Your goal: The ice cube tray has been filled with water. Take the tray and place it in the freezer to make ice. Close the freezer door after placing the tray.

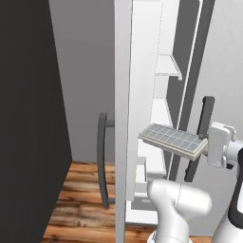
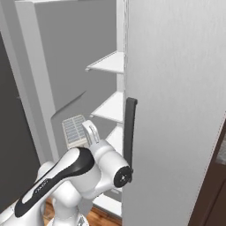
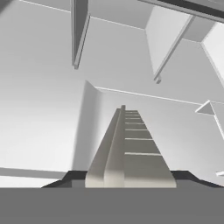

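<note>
the gripper is clamped on one short end of the tray, holding it out flat in the air. in the left base view the tray sticks out leftward from the hand, slightly tilted, its far end in front of the open freezer, level with the gap between a middle shelf and the lower shelves. its grid of square cells faces up and shows a pale blue-grey sheen, the water.

in the right base view the tray shows past the arm's elbow, just in front of the freezer opening, below the second shelf and well below the top shelf. whether it touches any shelf cannot be told; it appears free of them.

in the hand view the tray runs away from the camera, edge on, pointing into the white freezer interior, with shelf edges seen above it. the fingertips are hidden behind the tray's near end.

the freezer door stands open, edge on in the left base view, its dark bar handle on the outer side. the other door is shut, seen at the right of the right base view with its own handle. a dark cabinet stands at the left, over a wood floor.
</note>
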Available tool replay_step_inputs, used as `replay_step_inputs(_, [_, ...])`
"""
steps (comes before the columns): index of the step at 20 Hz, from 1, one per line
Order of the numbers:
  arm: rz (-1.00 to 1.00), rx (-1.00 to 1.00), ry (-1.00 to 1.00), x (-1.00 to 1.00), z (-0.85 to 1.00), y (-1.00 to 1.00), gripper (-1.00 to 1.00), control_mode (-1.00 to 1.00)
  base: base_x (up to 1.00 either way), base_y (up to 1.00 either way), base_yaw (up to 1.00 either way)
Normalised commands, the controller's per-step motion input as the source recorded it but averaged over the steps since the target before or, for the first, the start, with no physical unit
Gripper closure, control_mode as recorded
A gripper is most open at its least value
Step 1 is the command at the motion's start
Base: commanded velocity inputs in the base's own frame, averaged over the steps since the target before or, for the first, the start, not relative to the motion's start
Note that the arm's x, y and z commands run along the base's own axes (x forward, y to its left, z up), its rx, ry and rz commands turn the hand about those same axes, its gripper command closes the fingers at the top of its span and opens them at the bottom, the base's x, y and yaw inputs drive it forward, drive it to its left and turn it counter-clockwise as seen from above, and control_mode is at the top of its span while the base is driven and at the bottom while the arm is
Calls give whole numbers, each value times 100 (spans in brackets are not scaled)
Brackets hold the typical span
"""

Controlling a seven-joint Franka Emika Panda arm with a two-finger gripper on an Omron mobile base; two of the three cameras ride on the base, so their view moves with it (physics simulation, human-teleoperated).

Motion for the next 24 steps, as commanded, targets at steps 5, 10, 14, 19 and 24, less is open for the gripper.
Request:
replay_step_inputs(5, [0,0,0,0,0,0,100,100,0,-9,-6])
replay_step_inputs(10, [-23,-5,0,0,-9,0,100,-100,0,0,0])
replay_step_inputs(14, [-38,-10,0,0,-22,0,100,-100,0,0,0])
replay_step_inputs(19, [-35,-4,0,0,-12,2,100,-100,0,0,0])
replay_step_inputs(24, [-20,0,0,0,-6,31,100,-100,0,0,0])
